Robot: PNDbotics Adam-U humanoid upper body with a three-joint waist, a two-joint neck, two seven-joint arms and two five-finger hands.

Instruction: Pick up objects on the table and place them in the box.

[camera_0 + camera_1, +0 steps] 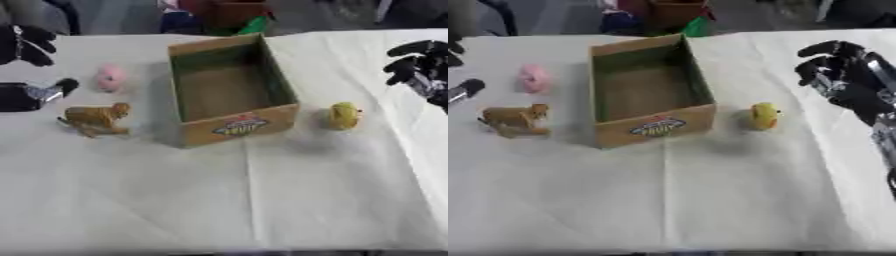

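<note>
An open cardboard box [238, 127] with a green inner lining stands in the middle of the table, and nothing shows inside it. To its left lie a small pink toy [109, 77] and a brown toy animal [96, 118]. A yellow toy [344, 116] sits just right of the box. My left hand [24, 44] hovers at the left edge, open, its thumb [61, 87] pointing toward the pink toy and not touching it. At the right edge my right hand [842, 70] hangs above the table, fingers relaxed and holding nothing, well clear of the yellow toy.
A white cloth [245, 200] covers the table, with a wide bare stretch in front of the box. Beyond the far edge stand a brown box and some colourful items [223, 15].
</note>
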